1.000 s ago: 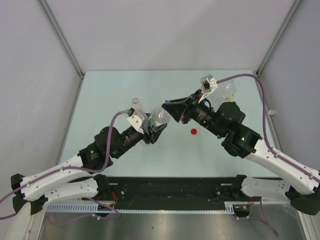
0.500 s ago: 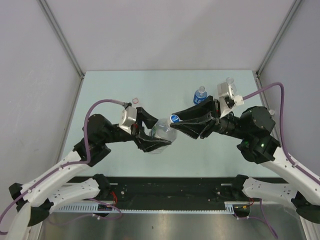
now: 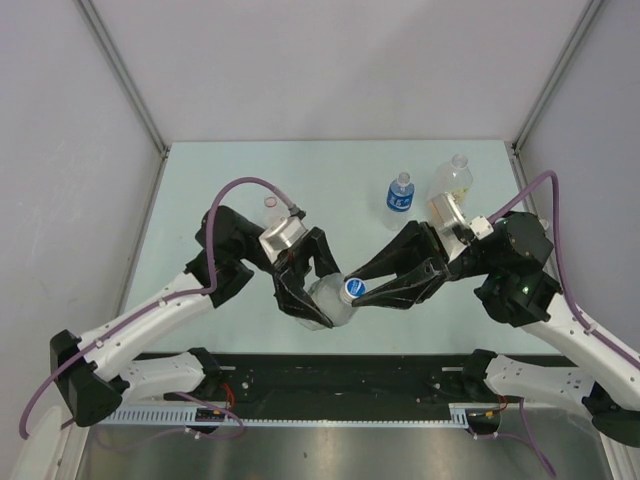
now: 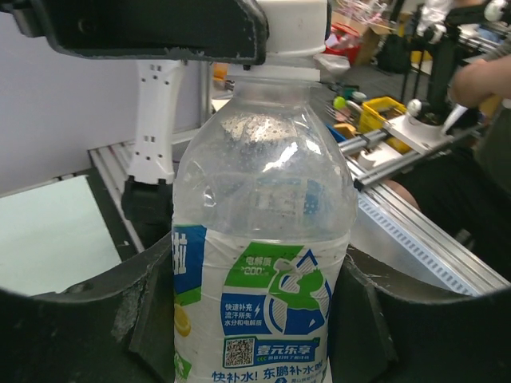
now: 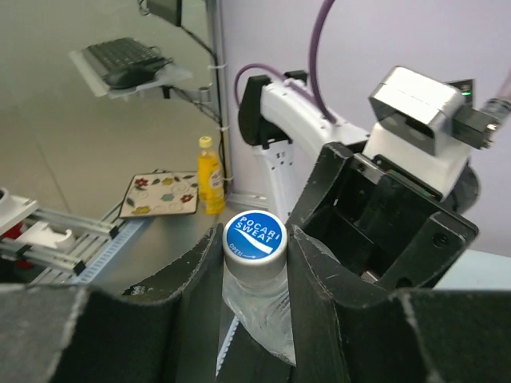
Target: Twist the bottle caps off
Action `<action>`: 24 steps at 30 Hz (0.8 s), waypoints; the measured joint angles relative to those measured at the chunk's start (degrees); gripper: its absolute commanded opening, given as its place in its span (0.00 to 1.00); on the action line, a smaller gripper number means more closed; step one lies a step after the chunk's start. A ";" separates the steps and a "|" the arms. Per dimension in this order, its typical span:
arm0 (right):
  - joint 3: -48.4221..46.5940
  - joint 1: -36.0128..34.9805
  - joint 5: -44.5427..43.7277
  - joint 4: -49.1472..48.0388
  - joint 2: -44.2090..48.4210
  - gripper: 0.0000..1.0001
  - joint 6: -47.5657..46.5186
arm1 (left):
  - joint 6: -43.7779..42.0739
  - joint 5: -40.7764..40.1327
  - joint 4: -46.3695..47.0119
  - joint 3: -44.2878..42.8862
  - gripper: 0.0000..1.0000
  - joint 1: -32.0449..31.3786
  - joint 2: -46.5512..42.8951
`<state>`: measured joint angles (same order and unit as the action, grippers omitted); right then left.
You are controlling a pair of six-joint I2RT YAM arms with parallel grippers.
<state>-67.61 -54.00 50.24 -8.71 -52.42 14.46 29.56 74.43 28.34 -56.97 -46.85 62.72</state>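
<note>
My left gripper [image 3: 312,290] is shut on the body of a clear bottle [image 3: 330,306] with a white, blue and green label [image 4: 263,307], held above the table's near edge. Both fingers [image 4: 148,315] press the label. The bottle's cap [image 3: 352,288] is white-sided with a blue top [image 5: 254,234]. My right gripper [image 3: 362,289] is shut on that cap, one finger [image 5: 196,279] on each side. In the left wrist view the cap [image 4: 295,32] sits at the top, half covered by a black right finger.
A small blue-labelled bottle [image 3: 400,193] with a pale top stands at the back centre. A larger clear bottle [image 3: 455,178] stands to its right. A small clear bottle [image 3: 270,202] stands at the back left, behind the left arm.
Both arms have carried the bottle from mid-table toward the near edge, gripped throughout. The right arm swung toward the near edge, uncovering the blue-labelled bottle at the back.
</note>
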 measured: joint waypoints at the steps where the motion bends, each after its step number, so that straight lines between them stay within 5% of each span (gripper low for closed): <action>1: 0.00 0.00 1.09 0.24 -0.20 0.00 0.00 | 0.59 1.60 0.63 0.00 0.00 -0.02 0.39; 10: 0.00 0.04 6.12 1.57 -1.55 0.00 -0.20 | 1.95 6.08 0.11 0.00 0.00 -0.17 1.81; 24: 0.42 5.33 3.17 4.48 -0.79 0.00 0.04 | -3.30 -2.69 -11.43 0.02 0.02 1.79 1.22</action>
<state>-67.20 -48.66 53.41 -4.23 -53.21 14.50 26.26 71.75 16.91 -56.95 -45.06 63.94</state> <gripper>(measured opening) 0.372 0.618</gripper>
